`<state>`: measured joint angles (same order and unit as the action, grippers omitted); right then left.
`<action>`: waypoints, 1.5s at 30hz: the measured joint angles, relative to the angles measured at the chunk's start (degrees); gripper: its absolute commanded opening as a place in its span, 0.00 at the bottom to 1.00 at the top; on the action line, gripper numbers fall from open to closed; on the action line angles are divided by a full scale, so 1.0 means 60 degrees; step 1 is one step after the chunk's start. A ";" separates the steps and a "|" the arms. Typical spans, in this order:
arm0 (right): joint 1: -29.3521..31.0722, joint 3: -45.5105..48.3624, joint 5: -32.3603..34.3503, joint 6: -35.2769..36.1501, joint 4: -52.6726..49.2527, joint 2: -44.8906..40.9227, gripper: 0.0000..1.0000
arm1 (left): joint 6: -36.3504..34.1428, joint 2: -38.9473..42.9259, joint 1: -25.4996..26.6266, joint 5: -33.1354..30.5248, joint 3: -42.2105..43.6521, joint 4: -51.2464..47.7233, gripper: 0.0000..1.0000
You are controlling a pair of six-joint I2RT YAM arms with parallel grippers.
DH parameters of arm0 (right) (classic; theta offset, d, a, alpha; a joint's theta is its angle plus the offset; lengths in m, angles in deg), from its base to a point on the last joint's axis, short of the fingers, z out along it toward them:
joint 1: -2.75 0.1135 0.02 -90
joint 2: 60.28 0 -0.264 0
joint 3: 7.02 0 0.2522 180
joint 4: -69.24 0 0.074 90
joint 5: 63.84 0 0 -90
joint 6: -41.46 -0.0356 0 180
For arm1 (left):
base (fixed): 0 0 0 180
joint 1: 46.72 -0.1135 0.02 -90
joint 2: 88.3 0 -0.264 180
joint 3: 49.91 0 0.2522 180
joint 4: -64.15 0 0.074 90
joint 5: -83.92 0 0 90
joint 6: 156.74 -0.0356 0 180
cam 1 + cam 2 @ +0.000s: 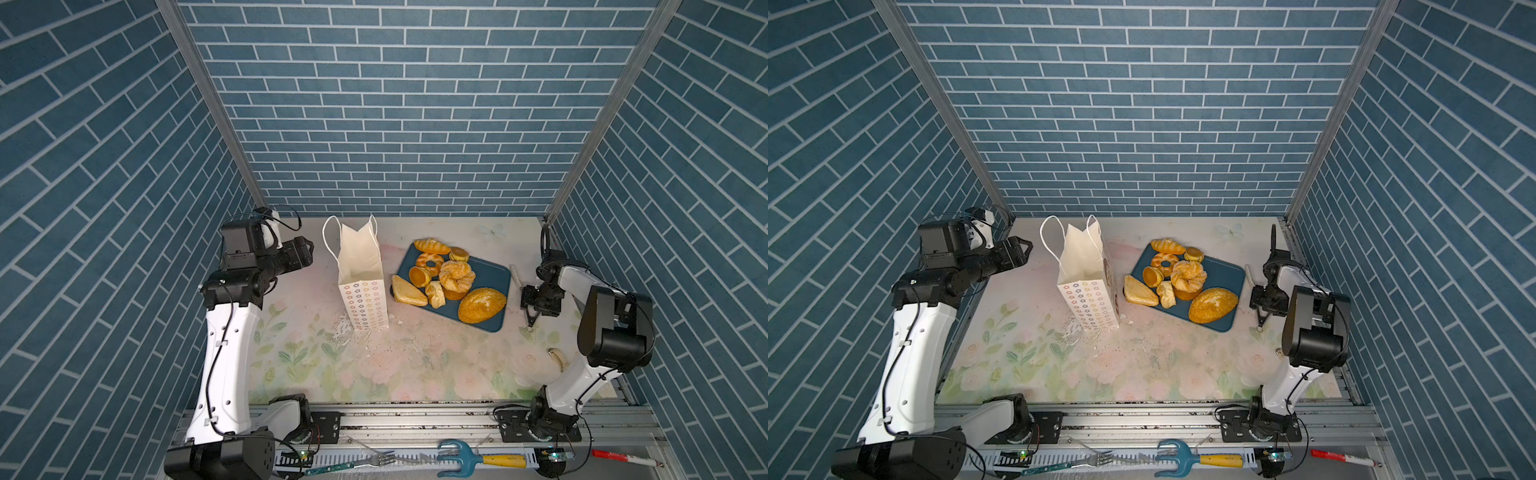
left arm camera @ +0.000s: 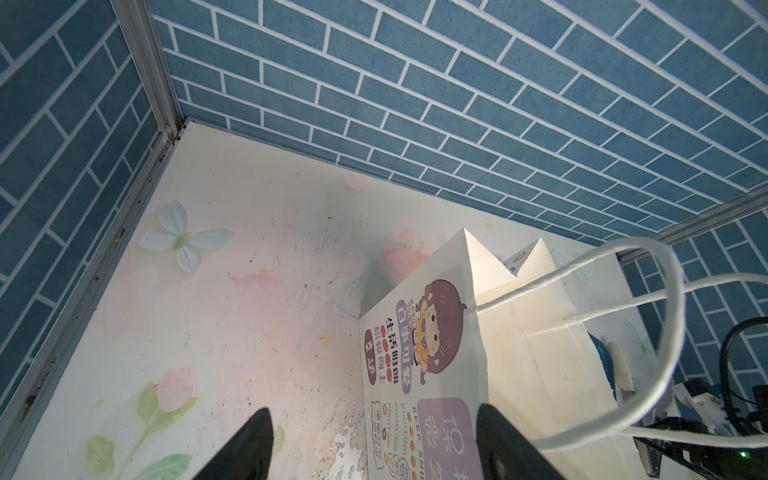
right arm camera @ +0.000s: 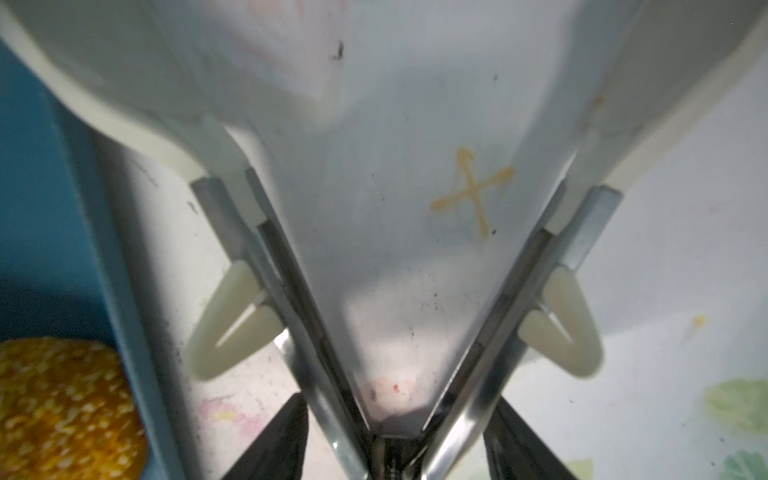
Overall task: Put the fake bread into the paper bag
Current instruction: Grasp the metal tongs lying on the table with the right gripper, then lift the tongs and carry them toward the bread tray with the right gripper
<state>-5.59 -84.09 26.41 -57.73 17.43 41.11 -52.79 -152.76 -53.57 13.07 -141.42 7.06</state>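
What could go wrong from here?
1. Tall white paper bag stands unheld, open left gripper beside it; a bump may tip it.
2. Its white cord handles could snag the metal tongs in the right gripper.
3. Large oval seeded loaf looks wide for them; may slip.

Left arm (image 1: 226,353) and right arm (image 1: 573,386) each had white shells, black joints and thin black cables clipped alongside.

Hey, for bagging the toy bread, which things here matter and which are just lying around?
For the job: golden-orange toy bread pieces on a dark blue rectangular tray; tall white paper bag, standing open; metal tongs with white tips, gripped by the right gripper.
Lying about: silver fork; teal hand rake with yellow handle; red-and-white marker.
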 measured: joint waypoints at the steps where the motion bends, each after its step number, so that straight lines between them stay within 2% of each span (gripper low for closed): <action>1: 0.0000 -0.0007 0.0004 -0.0004 0.0018 0.0058 0.66 | 0.0000 0.0000 0.0000 0.0000 0.0000 0.0000 0.78; 12: 0.0007 -0.0138 -0.0007 -0.0007 0.0142 0.0328 0.65 | 0.0004 0.0000 0.0000 -0.0004 0.0000 0.0000 0.78; 25: 0.0018 -0.0229 0.0204 -0.0011 0.0237 0.0280 0.52 | 0.0131 0.0215 0.0000 -0.0127 0.0302 0.0036 0.78; 36: 0.0076 -0.0576 0.0576 0.0040 -0.0499 -0.2193 0.49 | 0.0401 0.0692 0.0000 -0.0255 0.0470 0.0058 0.78; 45: 0.0098 -0.1056 0.0306 0.0127 -0.1606 -0.3184 0.49 | 0.0641 0.0907 0.0004 -0.0251 0.0535 0.0015 0.78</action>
<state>-5.00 -90.43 28.25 -56.96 7.80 22.00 -48.94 -147.32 -53.55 11.57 -138.21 7.15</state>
